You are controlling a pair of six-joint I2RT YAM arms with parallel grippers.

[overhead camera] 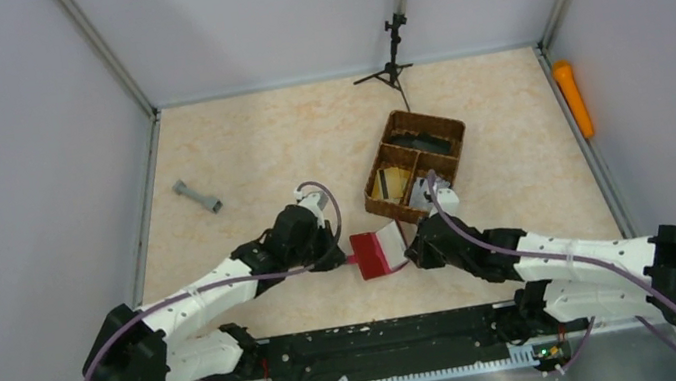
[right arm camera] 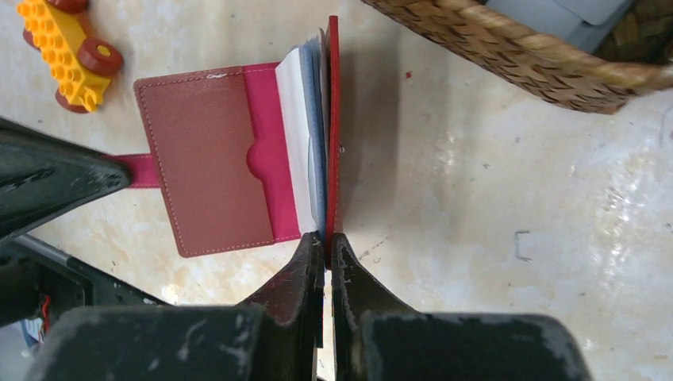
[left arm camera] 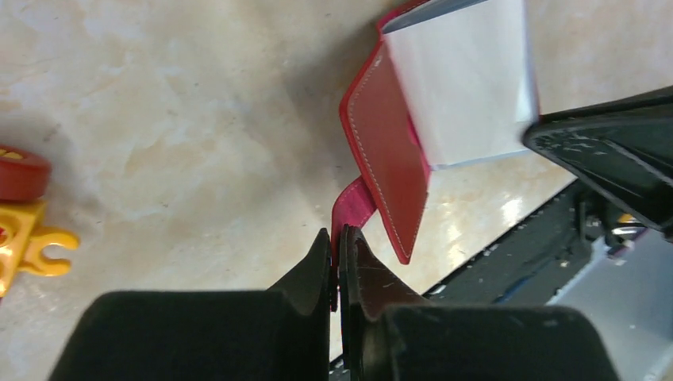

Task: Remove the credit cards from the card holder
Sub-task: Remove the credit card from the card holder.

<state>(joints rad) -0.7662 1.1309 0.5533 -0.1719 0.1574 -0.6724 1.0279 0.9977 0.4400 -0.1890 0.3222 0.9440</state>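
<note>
My left gripper [left arm camera: 337, 254] is clenched on the small pink-red side tab [left arm camera: 355, 205] of the dark red, flat, stitched folding card holder [right arm camera: 208, 163]. I pinch it there, I judge, because the tab is the one handle that anchors the wallet without covering its pockets. My right gripper [right arm camera: 325, 242] is closed too. Its tips are nipping the near edge of the opposite red cover, which stands upright while the tabbed flap lies spread towards my left arm with its brown slotted pocket facing up. With both arms pulling from opposite sides, the holder is held open like a book just above the pale marbled worktop [overhead camera: 257, 152], between my two wrists and near my bases. The thin pale and grey-blue rectangular credit cards [right arm camera: 305, 151] are not yet out. They stand on edge in the fold, pressed against the upright cover, and I cannot tell how many there are, or whether my right tips catch a card edge as well as the cover. The brown woven wicker divided basket [right arm camera: 508, 48] is just beyond my right gripper. A yellow studded toy block with red wheels [right arm camera: 59, 48] lies near the tabbed flap, apart from it. As I read it, the opening is done and the withdrawal is not. One gripper must let go and re-pinch a card edge while the other holds.
</note>
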